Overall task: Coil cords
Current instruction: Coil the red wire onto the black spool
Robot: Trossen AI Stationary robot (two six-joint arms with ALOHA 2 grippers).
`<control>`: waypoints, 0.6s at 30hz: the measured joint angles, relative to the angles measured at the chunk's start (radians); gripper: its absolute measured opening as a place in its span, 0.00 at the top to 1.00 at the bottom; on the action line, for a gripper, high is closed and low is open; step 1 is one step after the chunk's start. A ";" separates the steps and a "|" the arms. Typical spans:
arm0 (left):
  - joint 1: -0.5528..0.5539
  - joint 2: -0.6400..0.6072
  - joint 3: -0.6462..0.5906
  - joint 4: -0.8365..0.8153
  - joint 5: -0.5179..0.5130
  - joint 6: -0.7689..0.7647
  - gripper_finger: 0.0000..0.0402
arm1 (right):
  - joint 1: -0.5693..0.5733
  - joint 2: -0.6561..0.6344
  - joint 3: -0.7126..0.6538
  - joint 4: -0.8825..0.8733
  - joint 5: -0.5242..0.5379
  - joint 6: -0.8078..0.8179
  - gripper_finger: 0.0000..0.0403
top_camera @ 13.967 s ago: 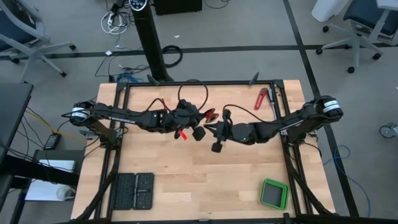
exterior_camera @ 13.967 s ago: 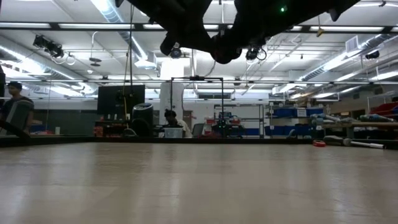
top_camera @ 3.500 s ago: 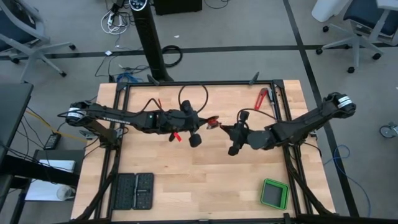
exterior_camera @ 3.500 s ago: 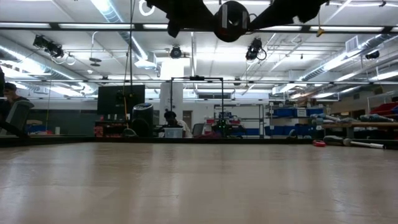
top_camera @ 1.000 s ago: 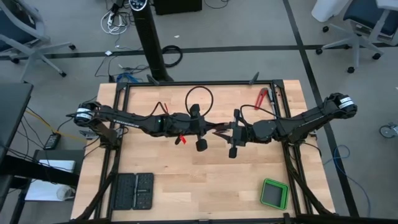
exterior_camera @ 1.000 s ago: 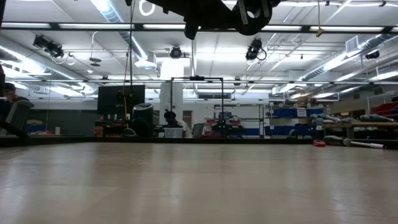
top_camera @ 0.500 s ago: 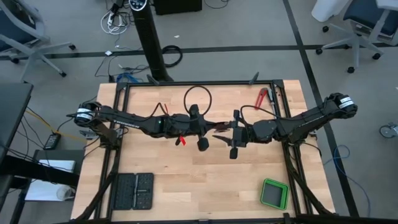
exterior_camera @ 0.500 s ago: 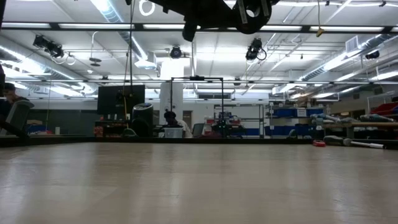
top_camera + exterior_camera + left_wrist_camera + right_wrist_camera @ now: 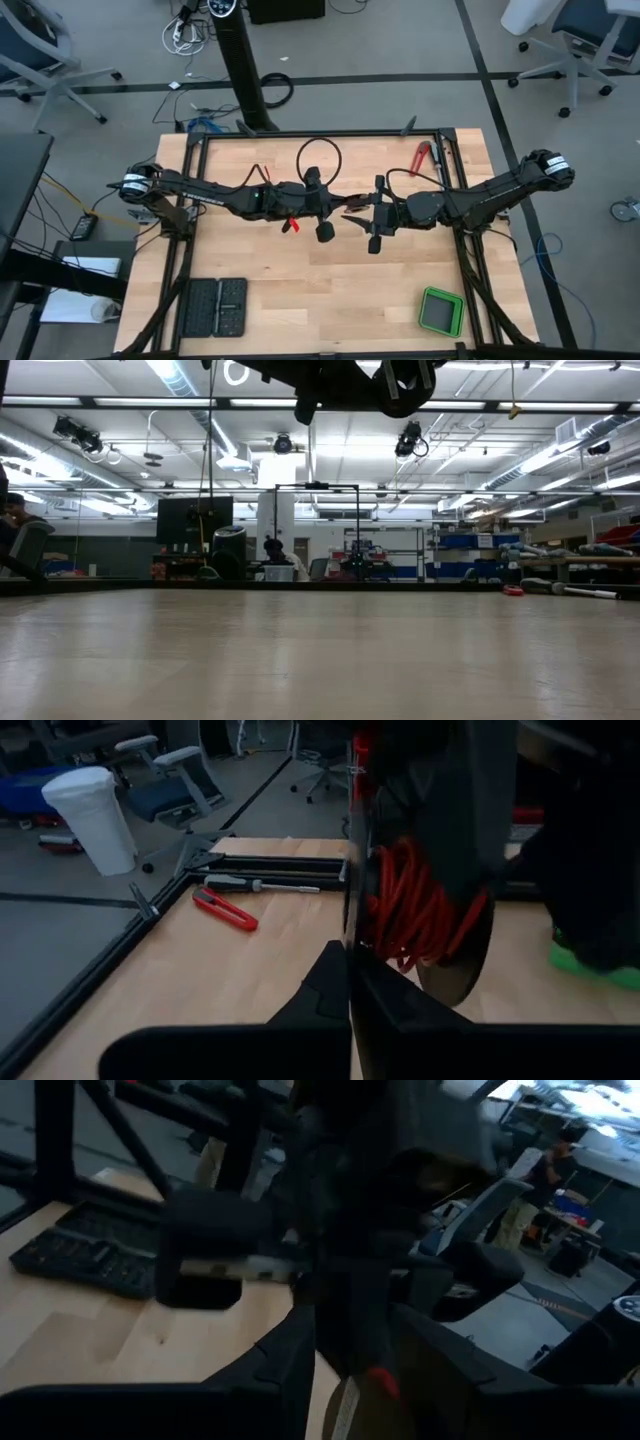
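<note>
**Two grippers meet over the middle of the table with the red wire between them**

Both arms reach in from the sides and meet above the middle of the wooden table [image 9: 300,300]. The left gripper [image 9: 335,206] is closed on the red wire [image 9: 420,910], which shows in the left wrist view as red loops wound between the dark discs of a spool, just beyond the fingertips. From above, the spool shows between the grippers; the small red bit just below the left arm, on the side toward the table's middle, is a tag on the arm.

The right gripper [image 9: 358,214] faces the left one, tip to tip, at the table's middle. Its fingers [image 9: 290,1350] stand apart, and the right wrist view shows them on either side of the left gripper's dark end, with a small red piece just beyond them. Whether the right gripper touches the wire cannot be told.

In the low view both grippers hang high above the table, well clear of its surface.

A black cable loop [image 9: 318,158] lies toward the table's far edge, behind the grippers. A red-handled tool [image 9: 420,158] lies near the far right corner, a green box [image 9: 441,311] near the near right corner, and a black tray [image 9: 212,309] near the near left corner.
</note>
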 joint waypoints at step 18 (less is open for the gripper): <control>0.000 -0.001 0.000 -0.077 0.017 0.018 1.00 | 0.025 -0.051 0.000 0.059 0.265 -0.024 0.68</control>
